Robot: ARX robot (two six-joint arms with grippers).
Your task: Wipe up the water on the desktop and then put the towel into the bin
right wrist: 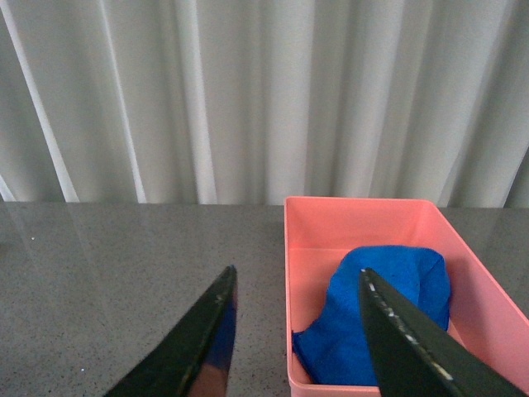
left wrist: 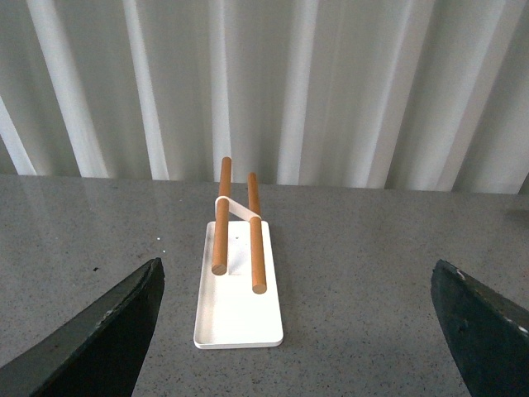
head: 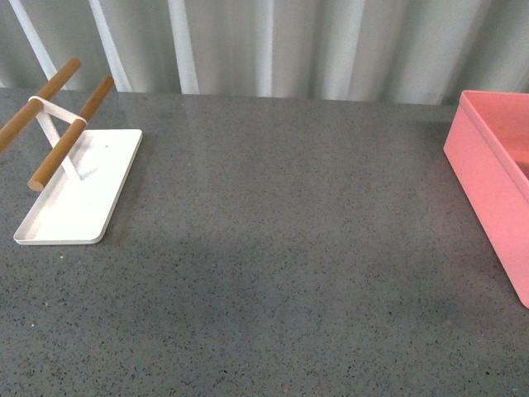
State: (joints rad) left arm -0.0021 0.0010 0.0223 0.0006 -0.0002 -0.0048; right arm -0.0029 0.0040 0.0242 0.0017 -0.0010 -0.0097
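The dark grey speckled desktop (head: 281, 231) fills the front view; no arm shows there. The salmon-pink bin (head: 496, 174) stands at its right edge. In the right wrist view the bright blue towel (right wrist: 388, 314) lies crumpled inside the bin (right wrist: 364, 219). My right gripper (right wrist: 302, 347) is open and empty, its jaws straddling the bin's near left wall, clear of the towel. My left gripper (left wrist: 297, 331) is open wide and empty above the desktop (left wrist: 372, 298), facing the white tray.
A flat white tray (head: 78, 194) with two wooden rods (head: 70, 132) sits at the left of the desktop, also in the left wrist view (left wrist: 240, 314). White pleated curtains (head: 273, 41) hang behind the desktop's far edge.
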